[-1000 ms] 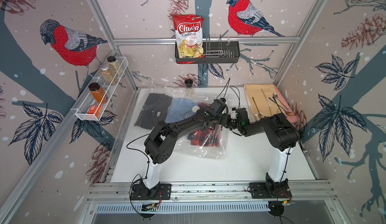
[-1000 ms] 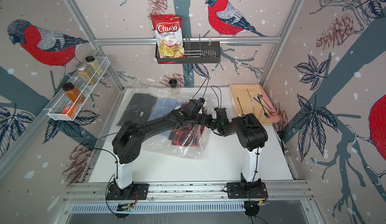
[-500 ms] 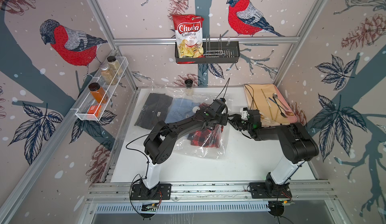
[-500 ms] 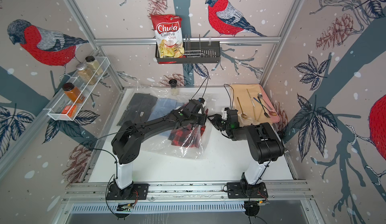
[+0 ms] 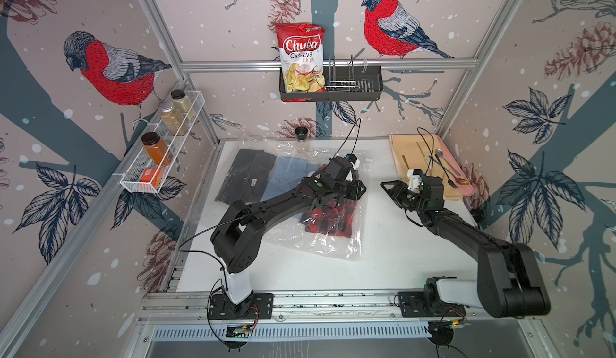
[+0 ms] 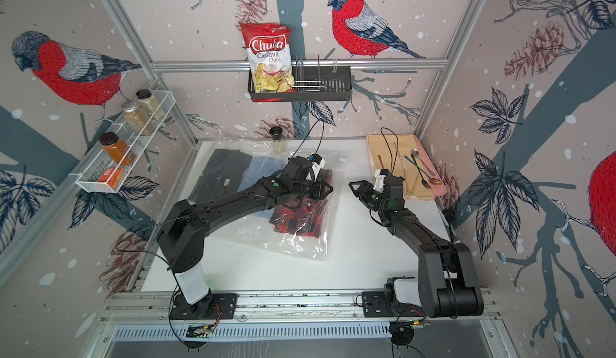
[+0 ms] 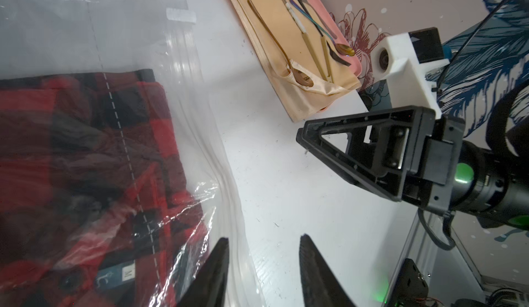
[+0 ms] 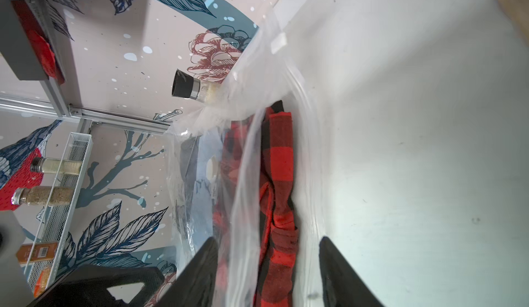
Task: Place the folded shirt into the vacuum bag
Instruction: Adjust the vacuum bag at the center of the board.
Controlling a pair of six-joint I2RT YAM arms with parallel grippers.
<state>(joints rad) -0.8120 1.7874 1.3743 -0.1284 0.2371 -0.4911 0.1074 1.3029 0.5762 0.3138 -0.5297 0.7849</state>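
The clear vacuum bag (image 5: 320, 239) (image 6: 293, 239) lies flat on the white table. A folded red-and-black plaid shirt (image 5: 330, 219) (image 6: 296, 216) (image 7: 86, 148) lies inside it, near its right edge. A light blue shirt (image 5: 290, 173) and a dark shirt (image 5: 246, 176) lie beside it under the plastic. My left gripper (image 5: 361, 189) (image 7: 264, 238) is open over the bag's right edge strip (image 7: 183, 62), holding nothing. My right gripper (image 5: 383, 183) (image 8: 268, 238) is open and stands off to the right of the bag, facing the plaid shirt (image 8: 277, 162).
A pink tray (image 5: 400, 146) with a cloth and cutlery sits at the back right, just behind my right wrist. A spice jar (image 5: 301, 138) stands at the back wall by the bag. A wire shelf (image 5: 160, 159) with jars hangs on the left wall.
Both grippers were shut together at the bag's right edge. The right one has opened and drawn back to the right; the left one has opened in place.
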